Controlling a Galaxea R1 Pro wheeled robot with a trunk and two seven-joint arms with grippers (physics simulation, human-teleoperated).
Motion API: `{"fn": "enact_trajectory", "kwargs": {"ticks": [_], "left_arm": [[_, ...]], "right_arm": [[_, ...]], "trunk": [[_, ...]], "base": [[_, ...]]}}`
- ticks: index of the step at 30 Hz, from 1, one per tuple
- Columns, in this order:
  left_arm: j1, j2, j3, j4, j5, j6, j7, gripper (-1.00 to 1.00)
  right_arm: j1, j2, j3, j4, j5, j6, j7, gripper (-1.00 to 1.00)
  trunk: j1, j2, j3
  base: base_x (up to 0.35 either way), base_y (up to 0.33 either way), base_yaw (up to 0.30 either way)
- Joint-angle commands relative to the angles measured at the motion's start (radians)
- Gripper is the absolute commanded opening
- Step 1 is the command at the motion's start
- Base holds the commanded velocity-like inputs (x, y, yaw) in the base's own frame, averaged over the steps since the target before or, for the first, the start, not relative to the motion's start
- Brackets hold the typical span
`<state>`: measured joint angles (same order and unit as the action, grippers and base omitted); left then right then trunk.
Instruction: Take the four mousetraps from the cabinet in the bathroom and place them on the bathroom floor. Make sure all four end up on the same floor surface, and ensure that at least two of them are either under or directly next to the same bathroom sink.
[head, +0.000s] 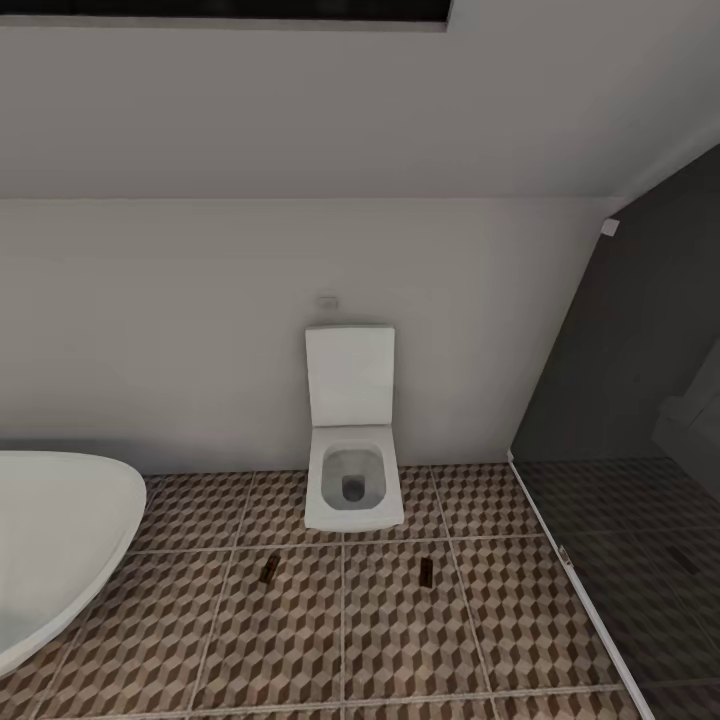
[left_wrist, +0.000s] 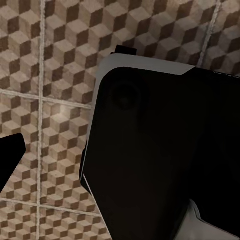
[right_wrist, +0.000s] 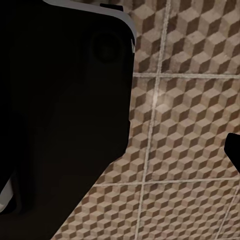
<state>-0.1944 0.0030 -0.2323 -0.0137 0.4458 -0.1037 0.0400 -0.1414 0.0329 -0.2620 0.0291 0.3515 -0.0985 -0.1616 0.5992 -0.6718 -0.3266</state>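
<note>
Right now two mousetraps (head: 268, 570) (head: 426, 572) lie flat on the bathroom floor (head: 380, 640), in front of the toilet (head: 352, 470), one to each side, long ends pointing toward the wall. Both sit well ahead of the robot. I cannot tell if either tool is clenched or released.

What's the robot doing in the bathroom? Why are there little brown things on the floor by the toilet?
Those two little brown things look like mousetraps, one left of the other. Both lie flat on the cube-patterned bathroom floor, just in front of the white toilet. A white bathtub sits off to the left, and a dark glass shower area is on the right. Nothing is being held at this moment; the wrist cameras look down at floor tiles past dark robot parts.
</note>
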Motion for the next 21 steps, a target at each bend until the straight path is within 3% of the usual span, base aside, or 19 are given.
{"fn": "enact_trajectory", "kwargs": {"ticks": [1, 21], "left_arm": [[0.000, 0.000, -0.009, 0.000, 0.007, -0.002, 0.003, 1.00], [0.000, 0.000, -0.009, 0.000, 0.007, -0.002, 0.003, 1.00]], "right_arm": [[-0.001, 0.000, -0.009, 0.003, 0.009, -0.005, -0.005, 1.00], [-0.001, 0.004, -0.011, 0.003, 0.006, -0.006, -0.006, 1.00]], "trunk": [[0.000, -0.001, -0.001], [0.000, -0.001, 0.022]], "base": [[0.000, 0.000, 0.000], [0.000, 0.000, 0.000]]}}
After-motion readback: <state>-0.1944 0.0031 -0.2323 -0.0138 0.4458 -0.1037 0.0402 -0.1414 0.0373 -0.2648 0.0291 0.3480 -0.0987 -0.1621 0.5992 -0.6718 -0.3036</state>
